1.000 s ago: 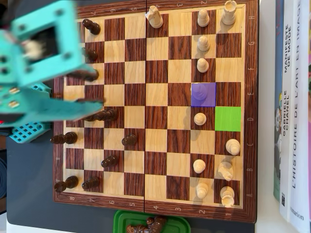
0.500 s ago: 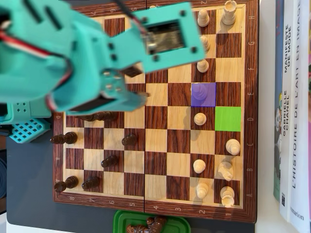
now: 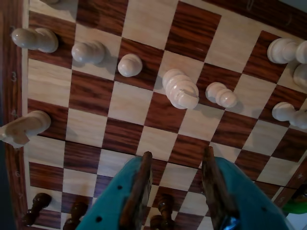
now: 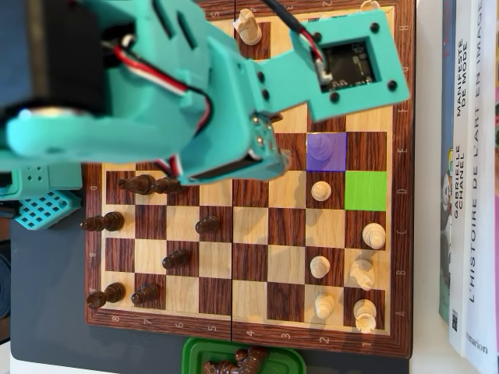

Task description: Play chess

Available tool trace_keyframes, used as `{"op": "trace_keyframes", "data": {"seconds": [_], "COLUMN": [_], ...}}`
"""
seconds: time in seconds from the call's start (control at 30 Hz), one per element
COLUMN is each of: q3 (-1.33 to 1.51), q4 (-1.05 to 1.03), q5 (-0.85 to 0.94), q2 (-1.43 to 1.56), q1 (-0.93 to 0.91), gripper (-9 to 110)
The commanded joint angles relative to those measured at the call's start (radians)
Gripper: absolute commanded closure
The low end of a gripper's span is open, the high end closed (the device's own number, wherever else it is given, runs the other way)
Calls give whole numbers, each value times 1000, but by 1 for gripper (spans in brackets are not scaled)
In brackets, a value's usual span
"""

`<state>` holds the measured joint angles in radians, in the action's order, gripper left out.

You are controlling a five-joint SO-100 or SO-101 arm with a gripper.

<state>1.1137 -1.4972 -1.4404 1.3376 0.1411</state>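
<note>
The wooden chessboard [image 4: 249,234] fills the overhead view, with a purple-marked square [image 4: 326,151] and a green-marked square [image 4: 365,190] at the right. A white pawn [image 4: 320,190] stands just left of the green square. My teal arm [image 4: 195,101] stretches over the board's upper half and hides the pieces beneath it. In the wrist view my gripper [image 3: 177,153] hangs open above bare squares, nothing between its brown-lined fingers [image 3: 144,177]. A tall white piece [image 3: 180,88] and a white pawn [image 3: 220,94] stand ahead of it. Dark pieces [image 3: 163,211] show below the jaws.
Dark pieces [image 4: 144,185] stand along the board's left side, white ones [image 4: 361,274] at the lower right. A green tub [image 4: 195,354] with captured dark pieces sits below the board. Books [image 4: 468,171] lie along the right edge. A teal block [image 4: 47,209] is at the left.
The arm has swung from the board's left edge rightward across its upper half; the wrist mount is now over the top right squares.
</note>
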Motion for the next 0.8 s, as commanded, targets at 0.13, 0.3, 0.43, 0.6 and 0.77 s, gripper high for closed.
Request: {"op": "trace_keyframes", "data": {"seconds": [0.13, 0.3, 0.43, 0.6, 0.77], "q3": [-57, -58, -98, -104, -124], "q4": [-3, 6, 2, 6, 5], "q5": [5, 5, 5, 3, 2], "q2": [-8, -49, -58, -60, -107], "q1": [5, 3, 3, -2, -2], "gripper": [86, 86, 86, 86, 85]}}
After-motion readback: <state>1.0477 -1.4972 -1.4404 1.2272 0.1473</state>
